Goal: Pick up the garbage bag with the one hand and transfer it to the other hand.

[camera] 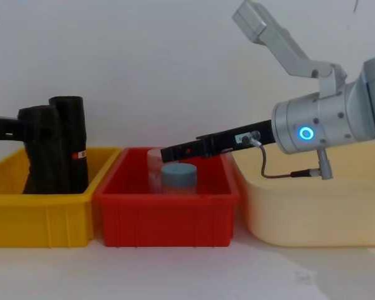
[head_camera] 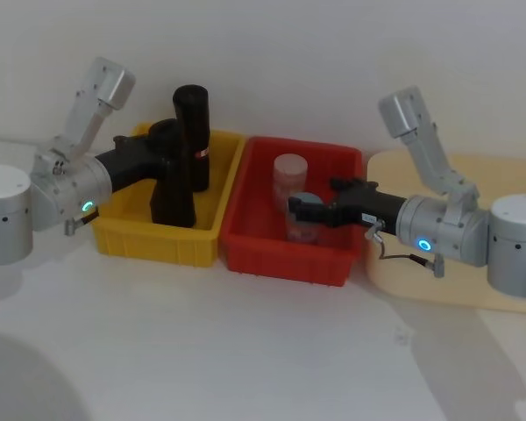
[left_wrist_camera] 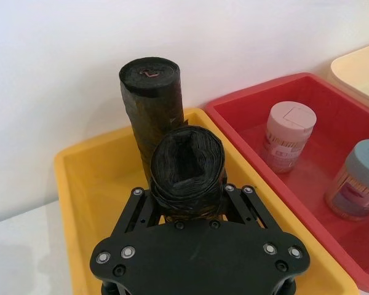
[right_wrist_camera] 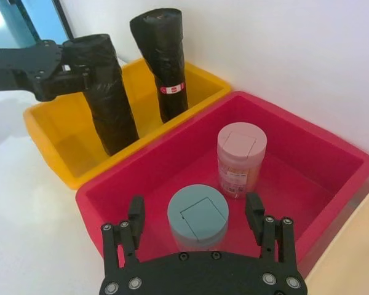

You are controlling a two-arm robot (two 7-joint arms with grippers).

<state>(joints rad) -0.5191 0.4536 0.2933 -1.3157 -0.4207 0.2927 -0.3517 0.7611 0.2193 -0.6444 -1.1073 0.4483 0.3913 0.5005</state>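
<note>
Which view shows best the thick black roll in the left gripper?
Right wrist view: the garbage bag shows whole, left gripper clamping its upper part. Left wrist view gives its top; head and chest, its side.

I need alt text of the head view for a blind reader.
The left gripper holds the garbage bag upright in the yellow bin; the right gripper is open above a blue-lidded jar in the red bin.

Yellow bin (camera: 37,219) (near wall) hides garbage bag (camera: 40,150) base
</note>
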